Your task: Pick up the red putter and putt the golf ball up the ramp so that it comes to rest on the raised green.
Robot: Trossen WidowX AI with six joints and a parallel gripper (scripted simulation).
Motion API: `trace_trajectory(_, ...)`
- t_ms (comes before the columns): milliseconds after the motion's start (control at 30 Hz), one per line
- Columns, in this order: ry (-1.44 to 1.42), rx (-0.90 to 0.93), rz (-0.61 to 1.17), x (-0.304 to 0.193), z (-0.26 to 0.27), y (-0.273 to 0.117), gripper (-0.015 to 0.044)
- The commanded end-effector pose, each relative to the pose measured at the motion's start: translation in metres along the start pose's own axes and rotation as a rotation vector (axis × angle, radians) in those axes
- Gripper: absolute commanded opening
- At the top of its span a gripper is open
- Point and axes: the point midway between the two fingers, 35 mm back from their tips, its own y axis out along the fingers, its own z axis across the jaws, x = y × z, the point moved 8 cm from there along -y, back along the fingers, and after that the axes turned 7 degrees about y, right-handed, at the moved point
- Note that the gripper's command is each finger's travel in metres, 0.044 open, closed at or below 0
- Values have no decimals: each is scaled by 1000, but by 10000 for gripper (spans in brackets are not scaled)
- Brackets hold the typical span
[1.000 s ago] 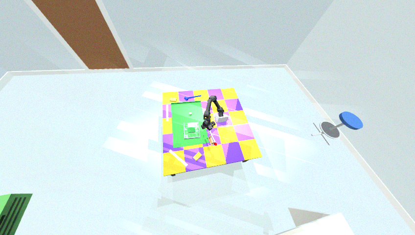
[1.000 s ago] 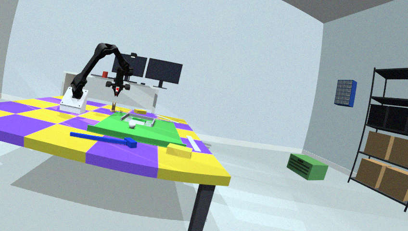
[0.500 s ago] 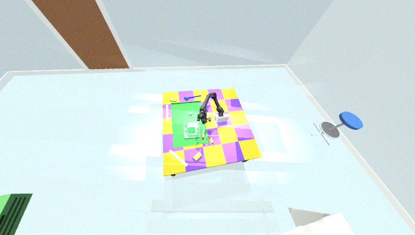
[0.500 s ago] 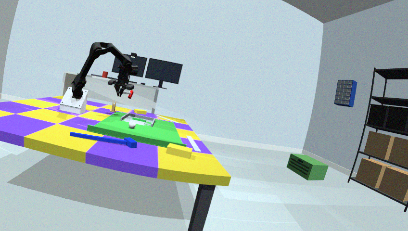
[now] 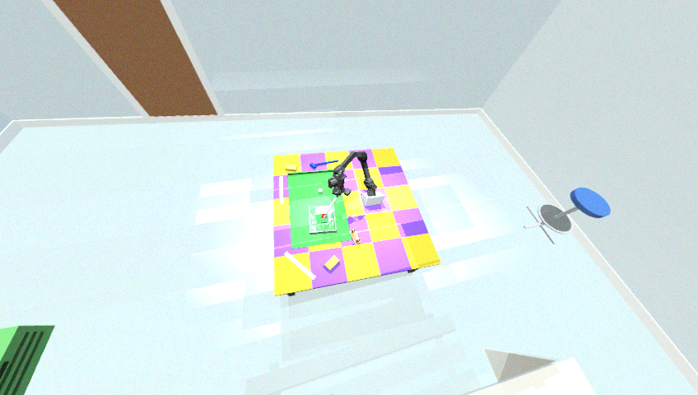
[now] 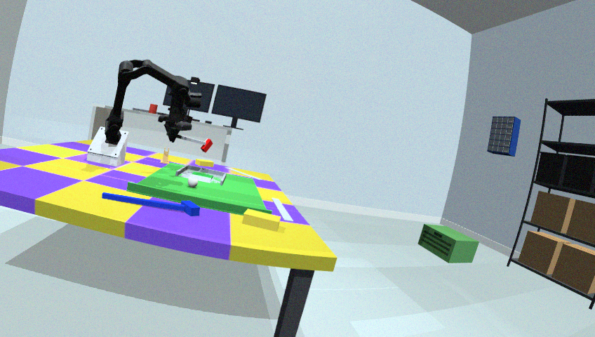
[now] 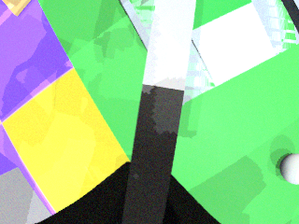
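The arm (image 6: 137, 73) is matte black, built of slim jointed links, rising from a boxy white base (image 6: 107, 149); its gripper (image 6: 172, 135) is black too.

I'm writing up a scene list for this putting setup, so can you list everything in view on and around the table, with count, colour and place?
Table: one, yellow and purple checks.
Green mat: one, middle of the table.
Raised green: one, green with pale walls, on the mat.
Golf ball: one, white, on the mat.
Red putter: one, pale shaft and red head, held in the air above the mat.
Blue putter: one, lying on the table beside the mat.
Yellow blocks: two, on the table around the mat.
White bars: two, flat on the table.
Tan stand: one, beside the mat.
Green crate: one, floor.
Blue stool: one, floor.
Shelf: one, black, with brown boxes.
Monitors: two, dark, desk behind.
Gripper: one, black, shut on the putter's handle.
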Motion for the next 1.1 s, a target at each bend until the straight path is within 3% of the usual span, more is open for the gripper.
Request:
trace_trajectory(0, 115, -19, 8, -19, -16, -6, 0)
trace_trajectory(833, 906, -188, 86, -167, -75, -37, 0)
trace_trajectory(1067, 927, -193, 88, -172, -76, -34, 0)
